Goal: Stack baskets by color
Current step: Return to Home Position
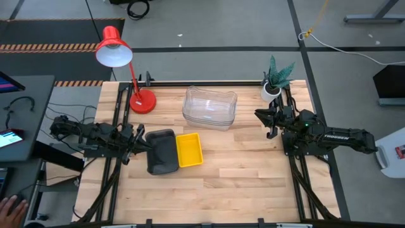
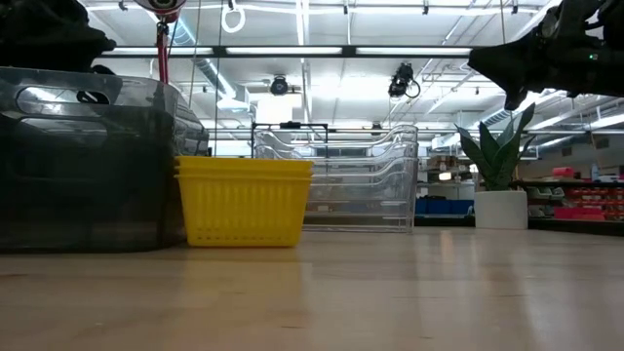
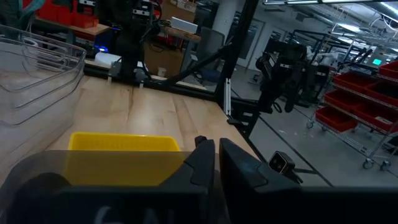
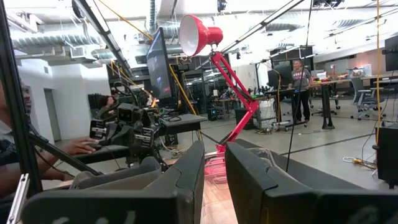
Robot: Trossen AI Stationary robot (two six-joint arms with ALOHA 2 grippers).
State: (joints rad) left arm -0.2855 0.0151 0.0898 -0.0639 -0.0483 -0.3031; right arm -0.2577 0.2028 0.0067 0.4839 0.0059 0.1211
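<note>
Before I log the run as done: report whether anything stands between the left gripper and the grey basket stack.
Nothing visible does. The left gripper sits right beside the grey basket stack, on its side away from the yellow stack.

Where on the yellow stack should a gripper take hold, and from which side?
Probably best: pinch the rim of the yellow stack on its long side facing the right gripper, coming down from above. That wall is free, while the opposite side sits against the grey stack. The open top leaves room to reach inside the wall.
</note>
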